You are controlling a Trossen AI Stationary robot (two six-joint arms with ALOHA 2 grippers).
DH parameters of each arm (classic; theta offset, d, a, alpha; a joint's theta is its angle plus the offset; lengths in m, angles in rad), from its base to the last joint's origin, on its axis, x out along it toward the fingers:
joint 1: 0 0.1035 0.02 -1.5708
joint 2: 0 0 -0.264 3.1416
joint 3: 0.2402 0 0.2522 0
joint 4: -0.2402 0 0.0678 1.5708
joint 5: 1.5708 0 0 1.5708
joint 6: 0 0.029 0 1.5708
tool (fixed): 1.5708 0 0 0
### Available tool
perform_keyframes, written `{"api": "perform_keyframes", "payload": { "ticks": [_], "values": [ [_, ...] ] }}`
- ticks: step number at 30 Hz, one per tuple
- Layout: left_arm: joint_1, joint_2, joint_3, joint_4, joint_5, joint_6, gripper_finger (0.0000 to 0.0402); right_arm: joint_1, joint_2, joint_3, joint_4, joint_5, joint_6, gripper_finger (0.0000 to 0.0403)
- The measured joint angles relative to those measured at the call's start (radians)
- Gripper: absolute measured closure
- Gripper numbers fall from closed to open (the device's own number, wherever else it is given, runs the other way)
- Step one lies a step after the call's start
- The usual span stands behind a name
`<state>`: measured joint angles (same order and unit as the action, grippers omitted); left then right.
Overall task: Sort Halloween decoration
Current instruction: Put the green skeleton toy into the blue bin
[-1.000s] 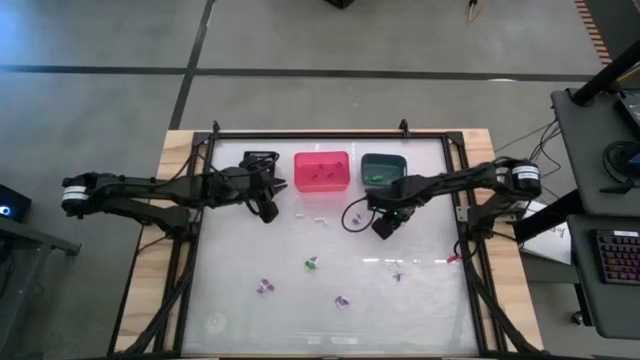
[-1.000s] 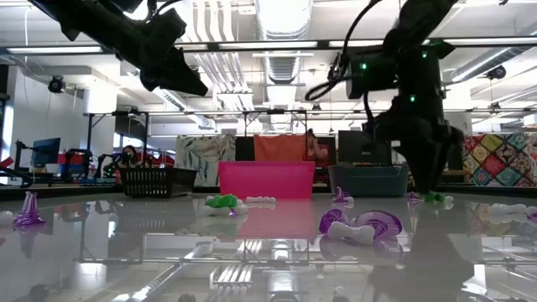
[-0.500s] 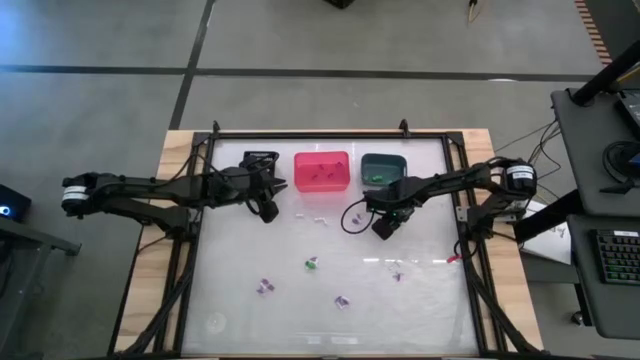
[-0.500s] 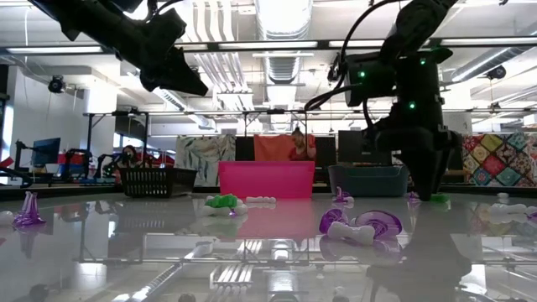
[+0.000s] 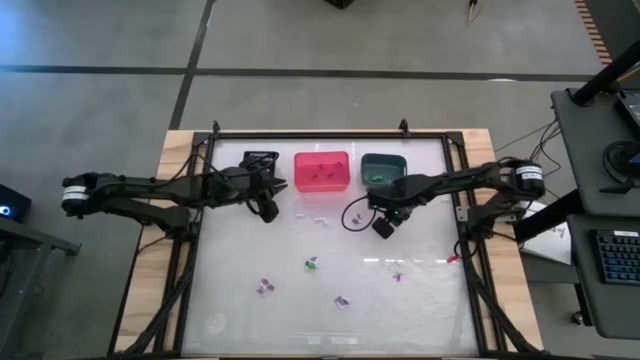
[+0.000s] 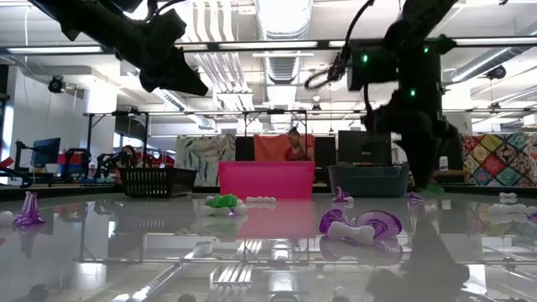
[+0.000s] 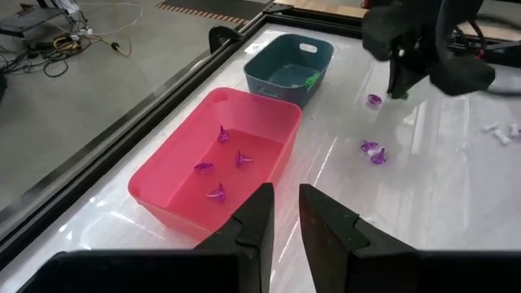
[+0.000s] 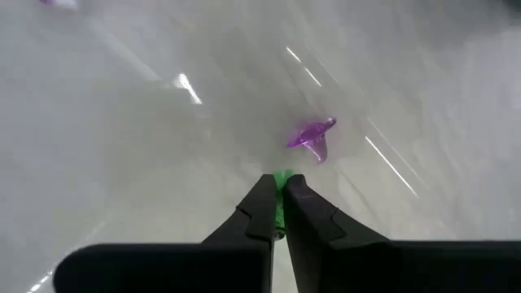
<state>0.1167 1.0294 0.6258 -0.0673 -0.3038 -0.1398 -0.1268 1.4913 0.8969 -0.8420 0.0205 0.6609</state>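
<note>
The right hand (image 8: 278, 202) is closed on a green trinket (image 8: 279, 181), pinched between its fingertips just above the surface (image 5: 420, 300) — a purple trinket (image 8: 312, 135) lies just beyond. The teal bin (image 5: 383, 167), already holding green pieces, stands near, so this catch likely belongs there. The left hand (image 7: 279, 213) waits beside the pink bin (image 7: 216, 175) — nearly closed, holding nothing — where purple pieces are collected.
</note>
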Motion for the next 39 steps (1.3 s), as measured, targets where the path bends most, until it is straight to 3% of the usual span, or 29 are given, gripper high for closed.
{"api": "perform_keyframes", "payload": {
  "ticks": [6, 14, 17, 28, 35, 39],
  "values": [
    [0.000, 0.000, 0.000, 0.003, 0.000, 0.000, 0.0358, -0.002, -0.129, 0.017, 0.031, 0.037, -0.026, 0.0391],
    [0.000, 0.000, 0.000, 0.019, 0.000, 0.000, 0.0358, -0.047, -0.231, 0.017, 0.244, 0.302, -0.139, 0.0391],
    [0.000, 0.000, 0.000, 0.019, 0.000, 0.000, 0.0358, -0.095, -0.225, 0.017, 0.300, 0.349, -0.197, 0.0391],
    [0.000, 0.000, 0.000, 0.019, 0.000, -0.008, 0.0358, -0.267, -0.075, 0.015, 0.450, 0.375, -0.309, 0.0390],
    [0.000, 0.000, 0.000, 0.015, 0.000, -0.008, 0.0358, -0.286, -0.043, 0.015, 0.453, 0.357, -0.309, 0.0386],
    [0.000, 0.000, 0.000, 0.015, 0.000, -0.008, 0.0358, -0.286, -0.043, 0.015, 0.455, 0.339, -0.309, 0.0359]
  ]
}}
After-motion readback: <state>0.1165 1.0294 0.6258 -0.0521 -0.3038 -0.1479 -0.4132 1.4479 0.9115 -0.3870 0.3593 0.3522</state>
